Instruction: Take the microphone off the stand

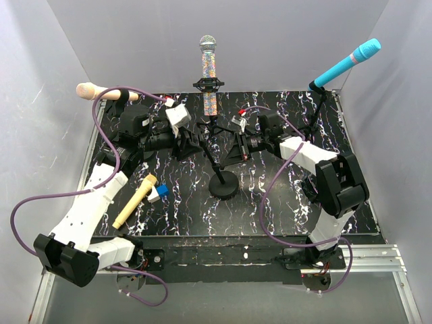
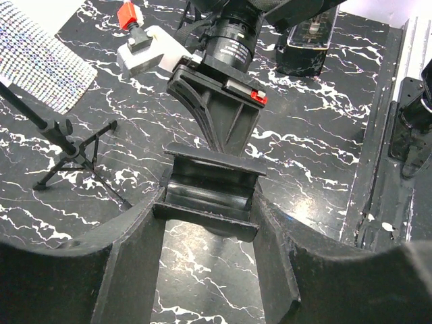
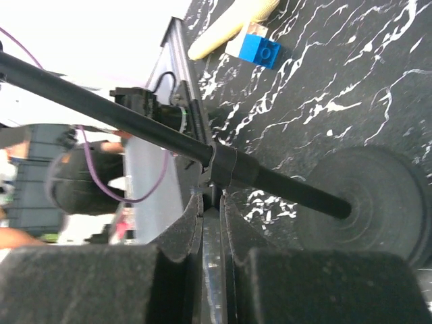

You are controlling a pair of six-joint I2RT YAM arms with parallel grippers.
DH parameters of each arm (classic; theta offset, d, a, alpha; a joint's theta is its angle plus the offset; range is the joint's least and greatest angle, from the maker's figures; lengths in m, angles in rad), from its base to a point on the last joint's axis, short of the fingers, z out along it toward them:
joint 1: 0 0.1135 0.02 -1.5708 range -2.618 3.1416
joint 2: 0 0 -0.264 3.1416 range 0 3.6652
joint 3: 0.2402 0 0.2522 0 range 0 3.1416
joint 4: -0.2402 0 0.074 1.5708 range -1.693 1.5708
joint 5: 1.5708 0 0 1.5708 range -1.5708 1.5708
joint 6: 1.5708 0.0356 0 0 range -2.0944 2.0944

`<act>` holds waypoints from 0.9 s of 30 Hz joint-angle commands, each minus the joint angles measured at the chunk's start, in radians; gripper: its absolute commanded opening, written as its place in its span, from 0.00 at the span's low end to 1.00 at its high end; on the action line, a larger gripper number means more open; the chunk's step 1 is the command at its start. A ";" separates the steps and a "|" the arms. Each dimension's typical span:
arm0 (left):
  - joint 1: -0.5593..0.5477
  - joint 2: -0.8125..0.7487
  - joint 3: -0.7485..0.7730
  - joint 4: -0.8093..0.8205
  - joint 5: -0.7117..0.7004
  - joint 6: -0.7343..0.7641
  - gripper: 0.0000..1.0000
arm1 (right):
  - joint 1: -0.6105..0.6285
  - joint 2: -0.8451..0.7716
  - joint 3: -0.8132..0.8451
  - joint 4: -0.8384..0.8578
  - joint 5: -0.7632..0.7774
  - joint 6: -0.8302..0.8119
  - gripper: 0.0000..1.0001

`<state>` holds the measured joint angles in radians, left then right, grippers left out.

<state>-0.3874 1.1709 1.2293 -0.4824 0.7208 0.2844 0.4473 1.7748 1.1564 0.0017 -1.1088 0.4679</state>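
Observation:
The sparkly microphone (image 1: 208, 64) stands upright in the clip of the middle stand (image 1: 223, 183); its studded body also shows in the left wrist view (image 2: 40, 61). My right gripper (image 1: 229, 150) is shut on a thin flat piece under the collar of the stand's black pole (image 3: 135, 115), low down, above the round base (image 3: 378, 196); the right wrist view shows its jaws (image 3: 214, 202) pressed together on it. My left gripper (image 1: 189, 143) holds the black clip at the top of the pole; in the left wrist view (image 2: 209, 229) the curved clip shows between its fingers, facing the right gripper.
A beige microphone (image 1: 91, 91) sits on a stand at back left, a cyan one (image 1: 347, 62) at back right. A yellow microphone (image 1: 135, 201) and a blue-and-white block (image 1: 158, 192) lie on the marbled table. A small tripod's legs (image 2: 74, 148) stand near the left gripper.

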 commanded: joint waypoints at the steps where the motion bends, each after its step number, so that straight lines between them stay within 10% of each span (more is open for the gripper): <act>1: 0.012 -0.001 -0.007 -0.010 -0.027 0.027 0.09 | 0.051 -0.063 0.060 -0.144 0.119 -0.291 0.03; 8: 0.012 0.009 0.002 -0.010 -0.026 0.022 0.09 | 0.122 -0.221 -0.030 -0.154 0.341 -0.753 0.01; 20: 0.012 0.041 0.024 -0.021 -0.023 0.004 0.09 | 0.246 -0.419 -0.765 1.054 0.469 -1.776 0.06; 22: 0.012 0.049 0.032 -0.013 -0.018 0.001 0.09 | 0.248 -0.461 -0.791 0.987 0.468 -1.810 0.16; 24: 0.012 0.055 0.044 -0.007 -0.017 -0.002 0.08 | 0.245 -0.521 -0.822 0.916 0.478 -1.816 0.70; 27: 0.012 0.058 0.070 -0.012 -0.017 0.002 0.09 | 0.245 -0.635 -0.850 0.794 0.555 -1.764 0.82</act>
<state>-0.3855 1.2182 1.2507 -0.4816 0.7563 0.2733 0.6941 1.2613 0.3317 0.8700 -0.6136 -1.2339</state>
